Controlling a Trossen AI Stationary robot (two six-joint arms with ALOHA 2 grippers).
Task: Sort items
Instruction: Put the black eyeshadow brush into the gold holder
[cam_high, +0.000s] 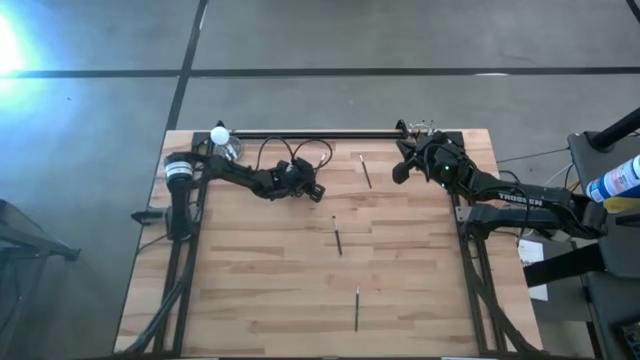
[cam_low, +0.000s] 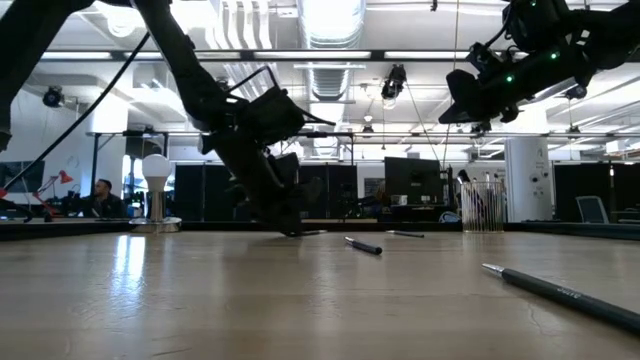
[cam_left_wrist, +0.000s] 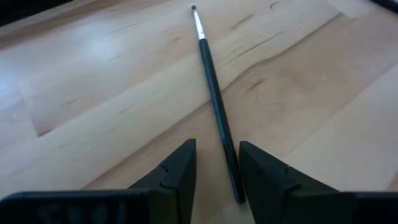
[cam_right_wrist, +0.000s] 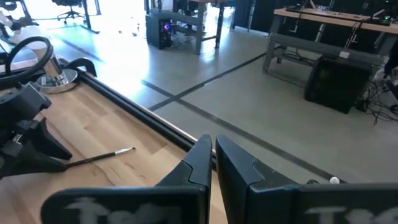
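A thin dark brush (cam_left_wrist: 214, 93) with a pale ferrule lies flat on the wooden table. Its handle end lies between the open fingers of my left gripper (cam_left_wrist: 217, 146), which slants down close to the table (cam_low: 290, 228) at the far middle (cam_high: 312, 188). The fingers stand on either side of the handle without visibly holding it. More sticks lie flat: one at the far middle right (cam_high: 366, 170), one at the centre (cam_high: 337, 235) and one near the front edge (cam_high: 357, 308). My right gripper (cam_right_wrist: 213, 140) is shut on nothing and hangs high above the far right (cam_high: 402, 168).
A black rail (cam_high: 310, 134) runs along the table's far edge, with a bulb-shaped lamp (cam_high: 220, 133) at its left end. Black cables (cam_high: 300, 155) loop behind the left arm. A clear cup (cam_low: 483, 205) holding thin sticks stands at the far right. A person (cam_low: 100, 195) sits beyond the table.
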